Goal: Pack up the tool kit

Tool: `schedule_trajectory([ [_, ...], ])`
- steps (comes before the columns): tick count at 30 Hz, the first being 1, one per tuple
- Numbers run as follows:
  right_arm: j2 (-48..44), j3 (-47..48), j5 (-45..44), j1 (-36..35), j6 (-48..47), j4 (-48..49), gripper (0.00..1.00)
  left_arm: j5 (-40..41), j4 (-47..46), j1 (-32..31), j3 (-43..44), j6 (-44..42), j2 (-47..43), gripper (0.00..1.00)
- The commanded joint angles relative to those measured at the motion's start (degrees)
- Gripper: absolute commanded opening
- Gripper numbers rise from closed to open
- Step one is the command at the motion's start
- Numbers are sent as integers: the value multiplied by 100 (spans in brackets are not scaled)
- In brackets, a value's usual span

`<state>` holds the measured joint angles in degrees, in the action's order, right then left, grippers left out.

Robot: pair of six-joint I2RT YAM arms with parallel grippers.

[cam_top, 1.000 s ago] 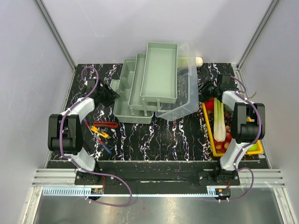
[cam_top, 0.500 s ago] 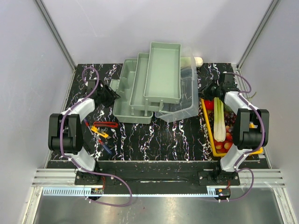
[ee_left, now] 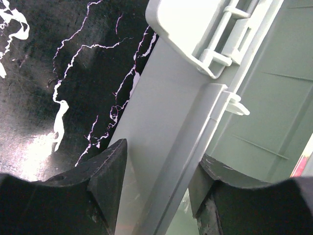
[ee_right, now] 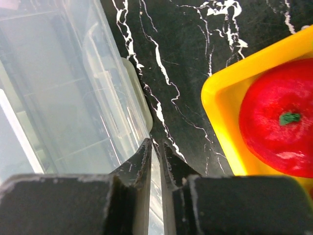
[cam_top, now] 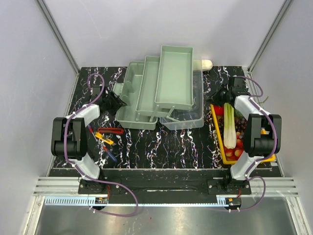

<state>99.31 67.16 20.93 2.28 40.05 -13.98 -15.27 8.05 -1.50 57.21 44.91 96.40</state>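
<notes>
The tool kit [cam_top: 142, 105] stands open at the back centre, its pale green fold-out trays [cam_top: 174, 78] stepped up to the right above the translucent grey part [cam_top: 188, 118]. My left gripper [cam_top: 111, 102] is at the box's left side; in the left wrist view its jaws [ee_left: 159, 181] straddle the grey-green wall [ee_left: 166, 122]. My right gripper [cam_top: 221, 93] is at the kit's right side; in the right wrist view its jaws [ee_right: 156, 149] are nearly closed on the thin translucent edge [ee_right: 73, 88]. Small hand tools [cam_top: 107, 136] lie at the front left.
A yellow tray [cam_top: 218, 139] of vegetables lies along the right side, just right of my right gripper; its rim [ee_right: 220, 93] and a red vegetable [ee_right: 279, 117] show in the right wrist view. A pale rounded object [cam_top: 206, 63] lies behind the kit. Grey walls close in the table.
The trays have shifted slightly to the right, and the translucent part now lies flatter. My right gripper moved only a little. The left gripper barely moved.
</notes>
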Motion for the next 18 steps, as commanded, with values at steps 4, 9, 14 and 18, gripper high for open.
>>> schedule_trajectory([
  [4, -482, 430, -1274, -53, -120, -746, 18, 94, 346, 27, -210, -61, 134, 51],
  [9, -877, 544, -1522, -53, -147, -966, 32, -134, 294, 27, -272, -78, 90, 49],
  [14, -1325, 755, -1084, -61, -384, -941, 55, -652, -119, -52, -421, -201, 63, 46],
  [18, -1475, 711, -214, -79, -560, -633, 66, -925, -243, -237, -404, -342, 72, 39],
])
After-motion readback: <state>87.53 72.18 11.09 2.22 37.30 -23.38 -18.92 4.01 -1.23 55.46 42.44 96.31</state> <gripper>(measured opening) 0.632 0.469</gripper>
